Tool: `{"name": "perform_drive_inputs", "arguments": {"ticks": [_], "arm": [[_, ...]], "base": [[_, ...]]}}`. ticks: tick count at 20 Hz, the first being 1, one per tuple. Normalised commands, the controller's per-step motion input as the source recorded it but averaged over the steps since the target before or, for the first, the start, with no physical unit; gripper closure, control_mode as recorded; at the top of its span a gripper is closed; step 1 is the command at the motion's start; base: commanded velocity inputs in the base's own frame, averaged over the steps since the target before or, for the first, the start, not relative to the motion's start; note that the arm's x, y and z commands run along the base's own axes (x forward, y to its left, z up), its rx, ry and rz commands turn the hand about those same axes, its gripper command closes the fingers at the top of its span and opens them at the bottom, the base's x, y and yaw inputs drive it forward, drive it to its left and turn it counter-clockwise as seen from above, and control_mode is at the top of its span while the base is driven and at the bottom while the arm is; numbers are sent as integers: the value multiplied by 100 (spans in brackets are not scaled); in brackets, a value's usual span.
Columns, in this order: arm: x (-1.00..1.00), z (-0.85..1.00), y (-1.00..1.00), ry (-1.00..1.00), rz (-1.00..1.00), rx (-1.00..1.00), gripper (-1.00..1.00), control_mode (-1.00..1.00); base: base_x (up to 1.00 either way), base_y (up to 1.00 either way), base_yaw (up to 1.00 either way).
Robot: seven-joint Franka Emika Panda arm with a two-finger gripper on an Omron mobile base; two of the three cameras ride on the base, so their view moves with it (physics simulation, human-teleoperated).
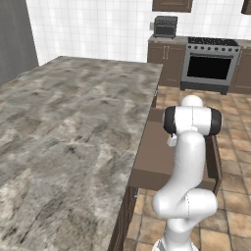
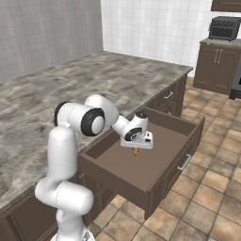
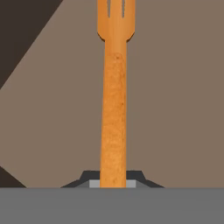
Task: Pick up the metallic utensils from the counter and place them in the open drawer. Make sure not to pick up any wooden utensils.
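Observation:
My gripper (image 2: pixel 136 146) hangs just above the floor of the open drawer (image 2: pixel 141 170), shut on the thin orange fork (image 2: pixel 135 151). In the hand view the fork (image 3: pixel 114 109) runs straight up from between my gripper's (image 3: pixel 113 183) dark tips, tines at the top, over the brown drawer bottom (image 3: pixel 175 109). The drawer (image 1: pixel 154 157) juts out of the dark cabinets under the marbled counter (image 1: pixel 73 122), and in the left base view my own arm covers the hand. The counter top (image 2: pixel 70 84) lies bare where I see it. The black knife and the tan wooden spoon are out of view.
The drawer's front panel with its handle (image 2: pixel 184 161) sticks out over the tiled floor (image 2: pixel 212 188). A stove (image 1: pixel 210 66) and a toaster (image 1: pixel 165 26) stand against the back wall. More dark cabinets (image 2: pixel 214 66) sit at the far right.

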Motion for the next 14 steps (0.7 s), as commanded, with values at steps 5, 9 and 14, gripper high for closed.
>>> {"name": "perform_drive_inputs", "arguments": {"ticks": [5, 9, 14], "arm": [[69, -17, -23, 0, 0, -2, 100, -100], [47, 0, -33, 0, -1, 0, 100, -100], [0, -20, -21, 0, -1, 0, 100, -100]], "base": [[0, 0, 0], [0, 0, 0], [0, 0, 0]]}}
